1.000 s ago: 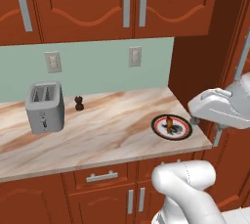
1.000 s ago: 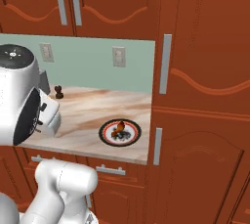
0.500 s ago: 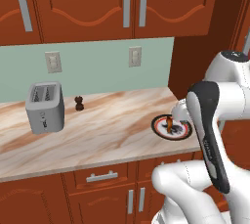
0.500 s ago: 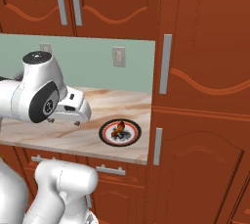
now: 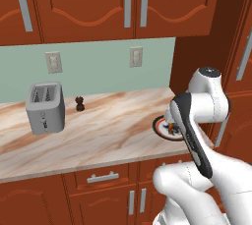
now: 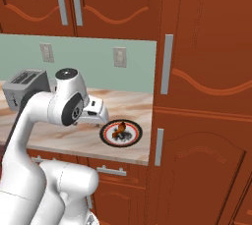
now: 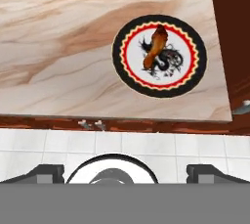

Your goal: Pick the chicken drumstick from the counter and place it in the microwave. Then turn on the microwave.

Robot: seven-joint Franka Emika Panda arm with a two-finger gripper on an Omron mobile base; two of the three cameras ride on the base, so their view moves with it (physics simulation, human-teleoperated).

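Gripper (image 7: 124, 171) wide open and empty, high above and short of the chicken drumstick (image 7: 154, 47) lying on the plate (image 7: 195, 69) near the counter (image 7: 58, 47) edge; risks closing off-centre, skidding the glossy meat off.

- The left base view looks forward and down from behind the arm's left side, along the counter (image 5: 98, 135) toward the backsplash, with the toaster (image 5: 45, 107) near the counter's left edge.
- The right base view looks from behind the arm's right side, taking in the counter's right end and the tall cabinet beside it.
- Both share the plate (image 6: 121, 133) near the counter's right front corner.
- The hand view looks steeply down, closer, over the counter's front edge at that plate (image 7: 158, 55).
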